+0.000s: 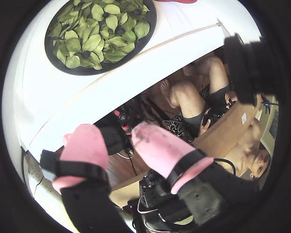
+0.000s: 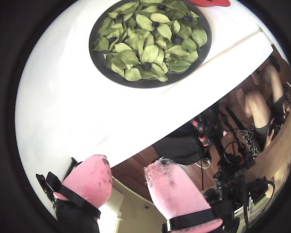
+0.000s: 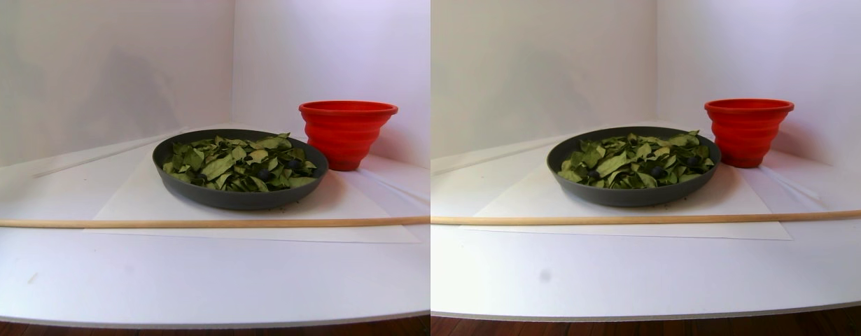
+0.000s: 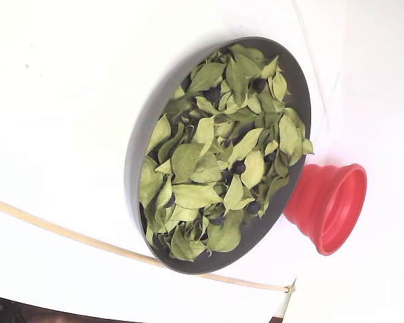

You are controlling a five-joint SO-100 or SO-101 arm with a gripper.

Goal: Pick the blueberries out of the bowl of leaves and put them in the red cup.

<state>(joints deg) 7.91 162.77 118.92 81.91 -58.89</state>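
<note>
Pink-padded gripper (image 2: pixel 128 172) hangs slightly open, empty, off the table edge (well short of the bowl (image 2: pixel 98 58)); leaves (image 2: pixel 145 39) hide blueberries (image 4: pixel 238 167) beside the red cup (image 4: pixel 330 205).

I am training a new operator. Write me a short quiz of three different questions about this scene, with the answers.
1. True or false: the gripper holds a berry.
2. Which stands taller in the stereo pair view, the bowl or the red cup?
3. What lies mixed with the leaves in the bowl?

Key: 1. False, its pink fingers are apart and empty. 2. The red cup. 3. Dark blueberries.
</note>
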